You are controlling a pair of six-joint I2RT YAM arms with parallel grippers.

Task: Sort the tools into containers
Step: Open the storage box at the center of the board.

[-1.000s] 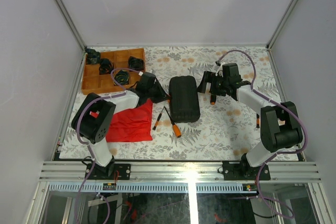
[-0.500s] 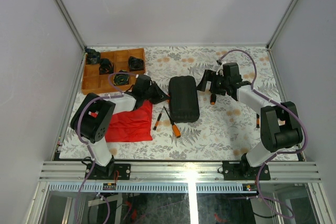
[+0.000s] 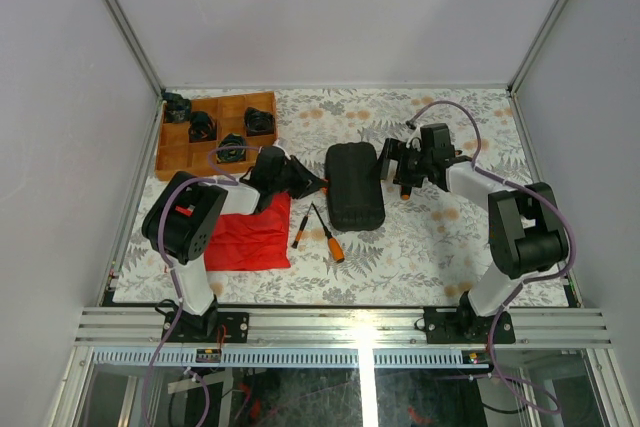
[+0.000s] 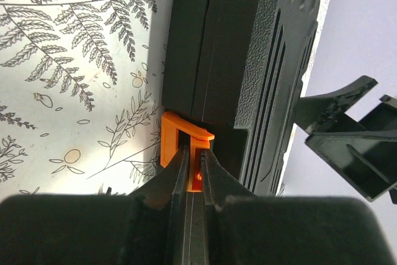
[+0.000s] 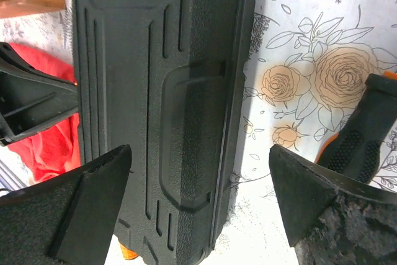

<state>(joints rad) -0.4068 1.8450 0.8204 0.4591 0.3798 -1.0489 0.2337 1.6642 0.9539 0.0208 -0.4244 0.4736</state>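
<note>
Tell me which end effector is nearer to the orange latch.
Left. The left end effector grips the orange latch; the right end effector is open at the black case's opposite edge.

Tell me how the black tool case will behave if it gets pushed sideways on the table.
The black tool case lies flat on its broad side, so it would probably slide rather than tip. Its ribbed, moulded shell looks rigid; it should not flex. The left gripper, pinching the orange latch, may make it pivot there.
</note>
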